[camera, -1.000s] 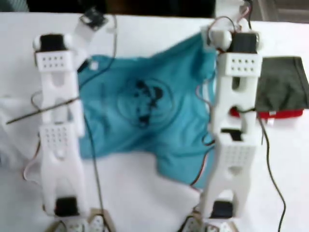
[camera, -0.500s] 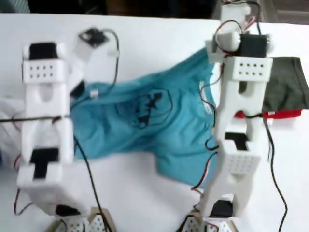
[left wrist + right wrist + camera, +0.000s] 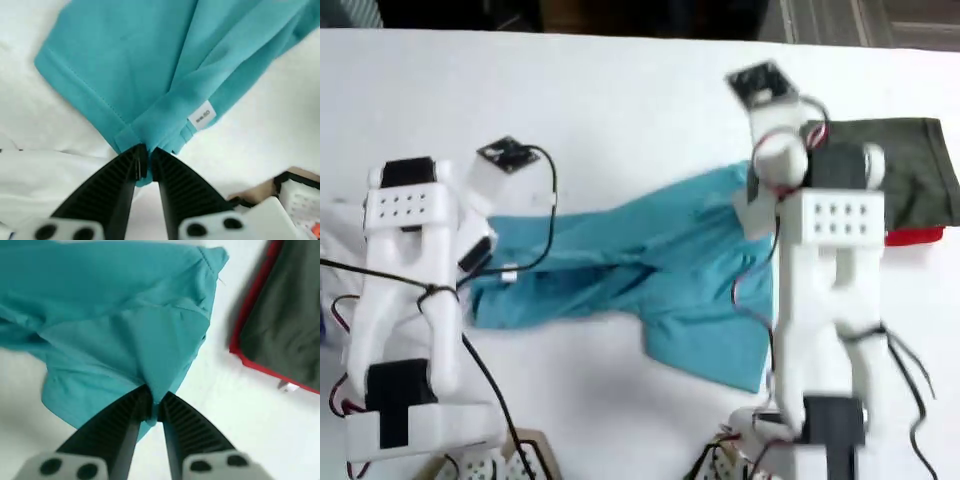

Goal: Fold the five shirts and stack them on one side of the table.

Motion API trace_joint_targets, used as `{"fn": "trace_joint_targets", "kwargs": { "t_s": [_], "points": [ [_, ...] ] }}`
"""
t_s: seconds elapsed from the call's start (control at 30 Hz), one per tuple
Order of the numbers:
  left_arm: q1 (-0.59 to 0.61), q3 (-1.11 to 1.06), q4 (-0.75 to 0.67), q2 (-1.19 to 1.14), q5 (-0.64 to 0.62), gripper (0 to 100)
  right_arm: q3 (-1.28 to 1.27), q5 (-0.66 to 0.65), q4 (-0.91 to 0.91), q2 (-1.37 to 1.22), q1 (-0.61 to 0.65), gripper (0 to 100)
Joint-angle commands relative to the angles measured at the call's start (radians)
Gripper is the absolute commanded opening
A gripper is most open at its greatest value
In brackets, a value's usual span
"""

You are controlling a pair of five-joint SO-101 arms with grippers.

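Note:
A teal shirt [image 3: 650, 270] lies across the middle of the white table, pulled into a long fold between the two arms. My left gripper [image 3: 147, 161] is shut on its bunched edge beside a small white label [image 3: 202, 116]; in the high view that gripper [image 3: 480, 255] holds the shirt's left end. My right gripper [image 3: 154, 405] is shut on a pinch of the teal shirt [image 3: 125, 335], and from above it [image 3: 757, 200] sits at the shirt's right end. A folded dark grey shirt [image 3: 910, 180] rests on a red one [image 3: 918, 236] at the right.
White cloth [image 3: 335, 240] lies at the left edge of the table, also under my left gripper as white cloth [image 3: 45, 165]. The dark and red stack [image 3: 285, 325] lies close beside the right gripper. The table's far half [image 3: 620, 90] is bare white.
Both arms pulled back toward the table's near side with the shirt's far edge in their grippers. The shirt went from spread flat with its print showing to folded over, the print hidden.

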State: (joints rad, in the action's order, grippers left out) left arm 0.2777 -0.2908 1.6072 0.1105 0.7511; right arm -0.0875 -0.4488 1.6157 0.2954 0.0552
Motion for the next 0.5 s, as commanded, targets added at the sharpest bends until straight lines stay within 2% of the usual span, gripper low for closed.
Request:
{"fn": "trace_joint_targets", "kwargs": {
  "t_s": [0.0, 0.13, 0.27, 0.47],
  "points": [
    [0.002, 0.002, 0.071, 0.049, 0.035, 3, -0.261, -0.032, -0.116, 0.174, -0.047, 2.0],
    [0.011, -0.045, 0.094, 0.043, 0.092, 3, -0.454, -0.064, -0.177, 0.234, -0.09, 2.0],
    [0.015, -0.142, 0.006, 0.041, 0.094, 3, -0.565, -0.104, -0.229, 0.246, -0.143, 2.0],
    [0.014, -0.268, -0.117, 0.041, 0.094, 3, -0.582, -0.14, -0.243, 0.246, -0.208, 2.0]
  ]
}}
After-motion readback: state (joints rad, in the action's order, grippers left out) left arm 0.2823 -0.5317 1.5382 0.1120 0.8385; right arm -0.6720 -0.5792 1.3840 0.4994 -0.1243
